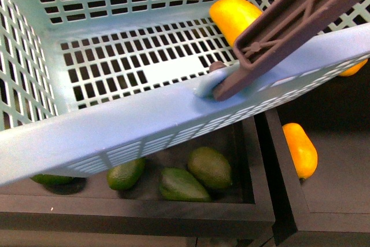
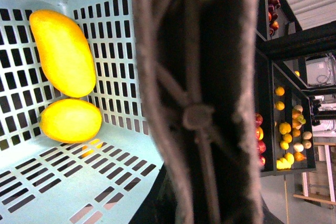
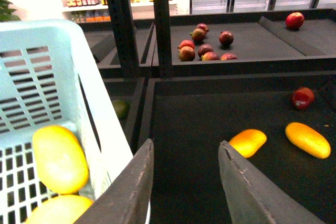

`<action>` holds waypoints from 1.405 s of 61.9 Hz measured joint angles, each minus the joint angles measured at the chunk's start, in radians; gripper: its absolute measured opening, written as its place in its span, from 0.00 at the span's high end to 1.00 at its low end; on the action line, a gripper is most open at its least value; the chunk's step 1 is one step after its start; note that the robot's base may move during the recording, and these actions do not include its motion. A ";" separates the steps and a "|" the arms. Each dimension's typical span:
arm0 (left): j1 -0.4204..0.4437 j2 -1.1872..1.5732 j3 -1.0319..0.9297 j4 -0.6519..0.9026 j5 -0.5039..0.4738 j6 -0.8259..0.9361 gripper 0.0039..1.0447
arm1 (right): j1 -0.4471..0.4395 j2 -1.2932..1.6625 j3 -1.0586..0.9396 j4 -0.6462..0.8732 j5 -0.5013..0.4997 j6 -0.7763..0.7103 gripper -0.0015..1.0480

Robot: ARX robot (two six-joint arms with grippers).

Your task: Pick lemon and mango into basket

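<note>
— Whereabouts of the lemon (image 2: 71, 120) and the mango (image 2: 63, 51)?

— Down inside the basket (image 1: 115, 137), side by side against a slotted wall, touching or very nearly. Looks like the placing is done, judging by that.

— And the grippers?

— Right gripper (image 3: 186, 148) spread wide, holding nothing, hanging just beside the basket's wall above the dark tray (image 3: 210, 114). Left gripper has hold of the basket's handle: the ribbed handle (image 2: 194, 114) is up close in that wrist view, blurred.

— Handling, if regripping either fruit?

— Probably firm, smooth-skinned, a little slippery, and bruisable under a hard pinch. Better to close across the mango's narrow middle than over its rounded ends. Same for the lemon, across its short girth. Likely a light basket, but tilted, so worth levelling by the handle to stop any rolling.
</note>
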 joint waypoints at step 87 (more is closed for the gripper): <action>0.000 0.000 0.000 0.000 0.006 -0.002 0.96 | -0.067 -0.626 -0.334 -0.267 -0.064 -0.019 0.98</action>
